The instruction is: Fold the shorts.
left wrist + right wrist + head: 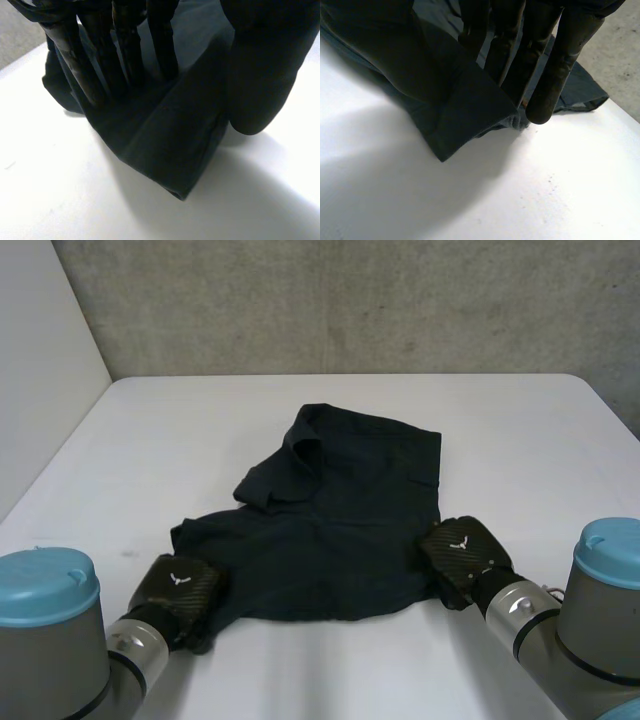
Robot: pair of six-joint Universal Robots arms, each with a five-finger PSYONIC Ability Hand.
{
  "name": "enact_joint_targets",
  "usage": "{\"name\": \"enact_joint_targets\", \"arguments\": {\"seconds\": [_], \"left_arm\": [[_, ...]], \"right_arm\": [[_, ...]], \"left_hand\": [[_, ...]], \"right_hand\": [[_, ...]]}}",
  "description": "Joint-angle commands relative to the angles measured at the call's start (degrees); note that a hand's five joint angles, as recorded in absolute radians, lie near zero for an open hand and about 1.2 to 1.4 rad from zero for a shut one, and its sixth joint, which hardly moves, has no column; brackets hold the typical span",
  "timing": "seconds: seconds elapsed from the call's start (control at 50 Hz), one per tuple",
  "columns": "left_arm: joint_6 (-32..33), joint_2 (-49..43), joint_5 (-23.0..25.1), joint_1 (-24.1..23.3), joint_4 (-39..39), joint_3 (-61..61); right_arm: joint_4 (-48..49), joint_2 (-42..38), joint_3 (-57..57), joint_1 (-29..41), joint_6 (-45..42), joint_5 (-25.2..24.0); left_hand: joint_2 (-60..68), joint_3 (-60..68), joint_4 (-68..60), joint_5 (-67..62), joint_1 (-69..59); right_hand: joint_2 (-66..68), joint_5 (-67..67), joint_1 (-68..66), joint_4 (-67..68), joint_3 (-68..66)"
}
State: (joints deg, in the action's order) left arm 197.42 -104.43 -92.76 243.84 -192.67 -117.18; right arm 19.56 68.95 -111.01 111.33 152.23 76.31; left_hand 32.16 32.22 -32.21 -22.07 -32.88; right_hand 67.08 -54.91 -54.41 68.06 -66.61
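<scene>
Left robot hand [178,592] palm-down, pinching the shorts [340,530], right robot hand [462,552] palm-down, pinching them too

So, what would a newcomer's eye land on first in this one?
The dark shorts, lying rumpled in the middle of the white table, with one far part flopped over on itself. Then the two black hands at the near edge: the left hand pinches the near left corner and the right hand the near right corner, each corner caught between fingers and thumb.
</scene>
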Motion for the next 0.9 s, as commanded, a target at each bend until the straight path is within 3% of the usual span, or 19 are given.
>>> {"name": "enact_joint_targets", "arguments": {"seconds": [0.02,0.1,0.18,0.34,0.48,0.54,0.64,0.7,0.82,0.9], "left_arm": [[0.1,-0.7,-1.0,0.4,-3.7,0.1],[0.1,-0.6,-1.1,0.8,-4.1,0.3],[0.7,0.6,-1.2,0.8,-3.7,0.6],[9.1,15.8,-1.0,0.8,3.7,2.3],[10.1,29.8,-0.3,0.8,14.7,9.9],[10.2,30.8,0.2,0.8,18.2,11.9],[10.4,27.7,0.7,0.4,20.6,13.2],[10.4,22.9,0.7,0.6,20.1,13.6],[10.7,6.3,0.2,0.6,18.3,17.7],[11.8,-4.6,-0.7,0.7,17.9,25.0]], "right_arm": [[-0.5,0.2,1.2,0.4,0.7,2.8],[-1.0,0.3,1.7,0.4,0.5,3.8],[-4.0,0.6,2.6,0.4,0.0,3.9],[-20.2,12.3,9.2,-0.2,-2.6,3.8],[-36.0,22.4,19.8,-0.1,-7.1,3.9],[-42.6,23.4,23.5,-0.1,-8.3,3.8],[-47.6,22.1,25.8,-0.1,-9.9,3.8],[-47.6,17.1,26.3,0.2,-11.0,4.0],[-47.4,6.9,28.0,0.9,-11.4,4.5],[-46.1,-0.1,31.5,1.9,-11.6,7.9]], "left_hand": [[14.2,14.2,-14.2,-14.3,-13.5],[25.1,25.1,-25.1,-25.2,-24.4],[47.8,47.7,-47.7,-47.9,-47.1],[47.8,47.8,-47.8,-47.9,-47.1],[47.8,47.8,-47.8,-47.9,-47.1],[47.8,47.8,-47.8,-47.9,-47.1],[47.8,47.8,-47.8,-47.9,-47.1],[47.8,47.8,-47.8,-47.9,-47.1],[47.8,47.8,-47.8,-47.9,-47.1],[47.8,47.8,-47.8,-47.9,-47.1]], "right_hand": [[12.9,-15.1,-25.6,11.9,-13.4],[12.9,-15.1,-25.6,11.9,-13.4],[12.9,-15.1,-25.6,11.9,-13.4],[12.9,-15.1,-25.6,11.9,-13.4],[12.9,-15.1,-25.6,11.9,-13.4],[12.9,-15.1,-25.6,11.9,-13.4],[12.9,-15.1,-25.6,11.9,-13.4],[12.9,-15.1,-25.6,11.9,-13.4],[12.9,-15.1,-25.6,11.9,-13.4],[12.9,-15.1,-25.6,11.9,-13.4]]}}
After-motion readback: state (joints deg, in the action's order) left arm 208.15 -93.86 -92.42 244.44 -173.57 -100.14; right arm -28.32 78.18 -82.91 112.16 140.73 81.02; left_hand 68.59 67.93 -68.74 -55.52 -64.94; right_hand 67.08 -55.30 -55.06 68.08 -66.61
